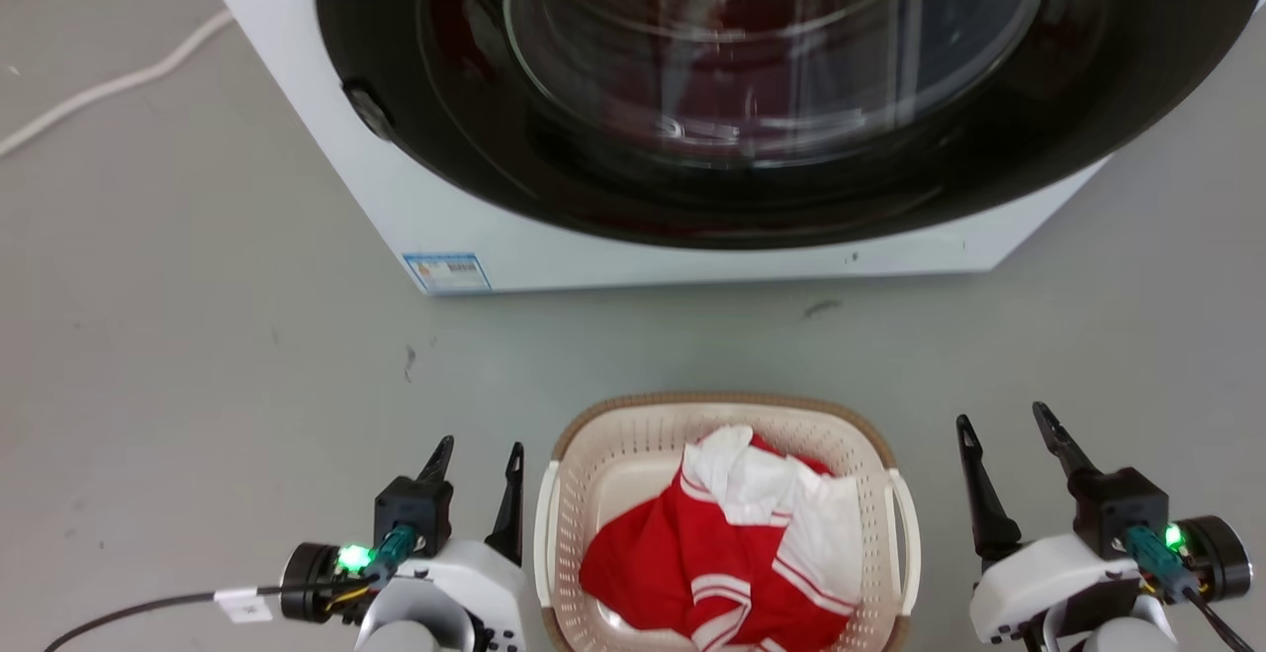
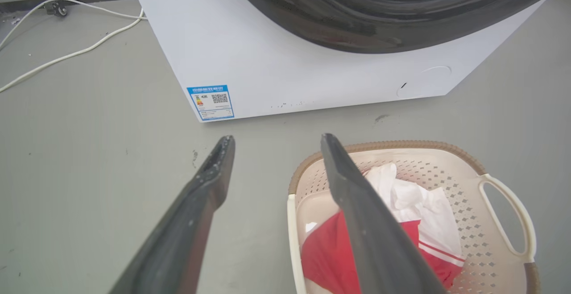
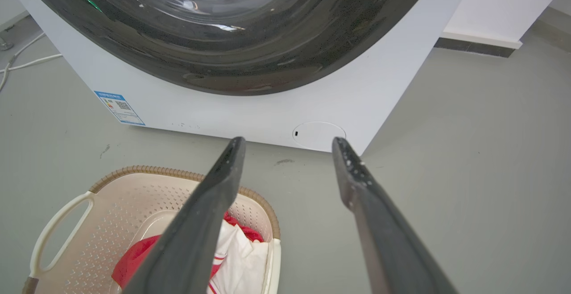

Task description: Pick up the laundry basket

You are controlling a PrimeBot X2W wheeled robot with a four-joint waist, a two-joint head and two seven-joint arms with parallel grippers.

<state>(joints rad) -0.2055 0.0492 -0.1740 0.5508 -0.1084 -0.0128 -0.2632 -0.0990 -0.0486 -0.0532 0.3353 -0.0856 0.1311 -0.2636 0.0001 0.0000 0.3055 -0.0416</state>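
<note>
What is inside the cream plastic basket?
A crumpled red-and-white cloth garment lies in the cream perforated plastic laundry basket. It covers much of the bottom; anything beneath is hidden.

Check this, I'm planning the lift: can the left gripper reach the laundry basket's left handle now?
Probably yes: the left gripper hangs open beside the left handle of the laundry basket, nothing visible between them.

Open floor (image 1: 198, 365) flanking the laundry basket (image 1: 615, 454); washer (image 1: 633, 254) ahead.

Long dark tapered fingers (image 1: 982, 494), white wrist housings (image 1: 1039, 573); green indicator lights (image 1: 353, 558), black cable (image 1: 129, 612), white tag (image 1: 243, 605)
</note>
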